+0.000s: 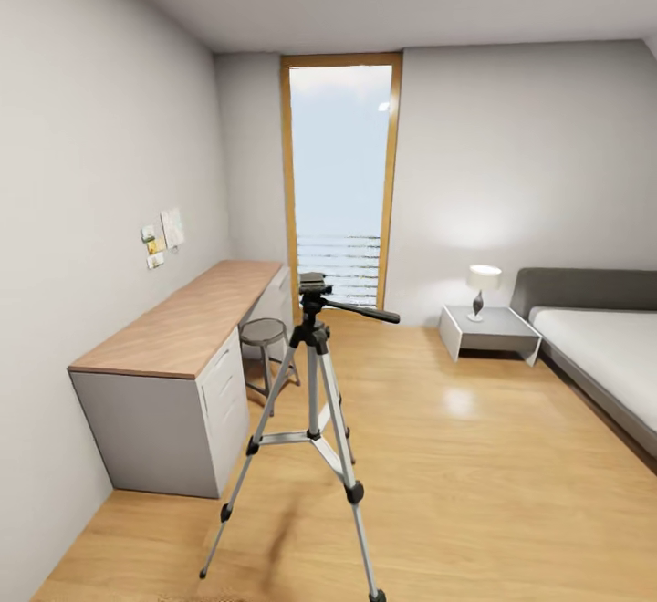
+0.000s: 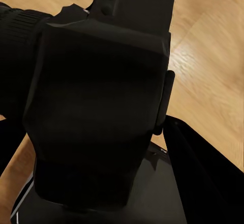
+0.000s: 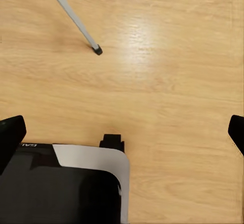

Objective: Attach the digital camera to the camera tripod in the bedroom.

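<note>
While the robot faces into the bedroom, the head view shows the camera tripod [image 1: 313,401] standing upright on the wood floor [image 1: 474,456], just beside the desk [image 1: 182,328], its black head bare and ready for mounting. In the left wrist view, the digital camera [image 2: 96,112] fills the space between the fingers of the left gripper [image 2: 101,132], which seems clamped on it for carrying. In the right wrist view, the right gripper [image 3: 122,132] has its fingertips [image 3: 11,132] wide apart and empty over the floor, near one tripod foot [image 3: 97,51].
</note>
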You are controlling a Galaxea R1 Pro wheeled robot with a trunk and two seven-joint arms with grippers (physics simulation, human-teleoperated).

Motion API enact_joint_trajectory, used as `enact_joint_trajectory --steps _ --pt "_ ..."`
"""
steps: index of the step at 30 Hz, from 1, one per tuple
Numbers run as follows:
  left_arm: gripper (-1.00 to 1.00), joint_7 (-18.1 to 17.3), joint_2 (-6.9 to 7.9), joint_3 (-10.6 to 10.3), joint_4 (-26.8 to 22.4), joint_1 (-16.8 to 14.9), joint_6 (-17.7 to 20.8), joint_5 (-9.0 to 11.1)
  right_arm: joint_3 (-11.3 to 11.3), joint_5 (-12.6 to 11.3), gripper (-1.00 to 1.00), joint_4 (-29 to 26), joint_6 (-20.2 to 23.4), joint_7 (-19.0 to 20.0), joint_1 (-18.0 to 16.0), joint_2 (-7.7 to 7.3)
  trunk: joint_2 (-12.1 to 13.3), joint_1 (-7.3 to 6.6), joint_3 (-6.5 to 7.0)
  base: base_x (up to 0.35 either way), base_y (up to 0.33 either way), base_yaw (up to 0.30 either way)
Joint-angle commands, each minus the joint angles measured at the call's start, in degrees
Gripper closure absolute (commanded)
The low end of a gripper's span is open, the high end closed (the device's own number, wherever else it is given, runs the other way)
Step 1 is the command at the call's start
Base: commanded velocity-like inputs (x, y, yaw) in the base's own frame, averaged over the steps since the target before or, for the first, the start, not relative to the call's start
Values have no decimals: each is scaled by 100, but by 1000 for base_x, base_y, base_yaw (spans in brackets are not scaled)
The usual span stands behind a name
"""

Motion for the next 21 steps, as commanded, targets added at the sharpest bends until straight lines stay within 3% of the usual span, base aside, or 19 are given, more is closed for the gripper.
enact_joint_trajectory --steps 1,6,21 --pt "100 14 -1 37 1 -7 4 -21 -18 47 -100 8 4 16 -7 -2 -9 2 -10 4 2 216" --pt "100 3 -1 37 1 -6 18 -21 -18 90 -100 8 -15 9 -7 -8 -9 2 -10 1 1 188" --pt "100 -8 -9 37 1 -7 15 -22 -26 93 -100 8 -19 7 -7 -8 -9 2 -10 0 0 12"
